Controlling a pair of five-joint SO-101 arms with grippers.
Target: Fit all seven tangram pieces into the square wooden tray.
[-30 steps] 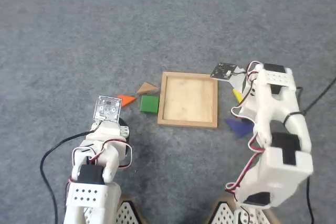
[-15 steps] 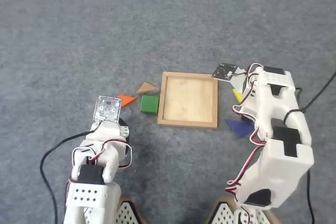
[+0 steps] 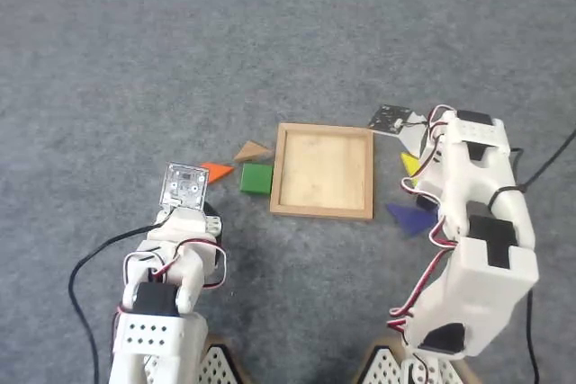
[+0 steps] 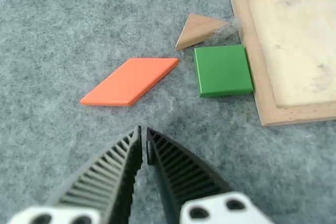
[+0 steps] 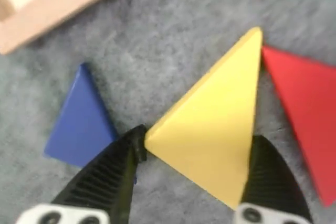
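The square wooden tray [image 3: 322, 171] lies mid-table with nothing in it. To its left sit an orange parallelogram [image 4: 130, 81], a green square [image 4: 222, 70] and a wooden triangle [image 4: 197, 29]. My left gripper [image 4: 143, 132] is shut and holds nothing, a short way back from the orange piece. To the right of the tray lie a yellow triangle [image 5: 215, 135], a blue triangle [image 5: 79, 124] and a red triangle [image 5: 307, 103]. My right gripper [image 5: 198, 139] is open and low over the yellow triangle, with one finger close against each side. The yellow piece [image 3: 409, 164] rests on the carpet.
Grey carpet covers the table. The tray's corner [image 5: 52, 3] lies just beyond the blue triangle. The blue triangle [image 3: 409, 216] sits near the tray's front right corner, partly under the right arm [image 3: 468, 186]. The left arm [image 3: 175, 258] stands at the front left.
The right arm has moved down slightly. The left arm and all the pieces have stayed put.
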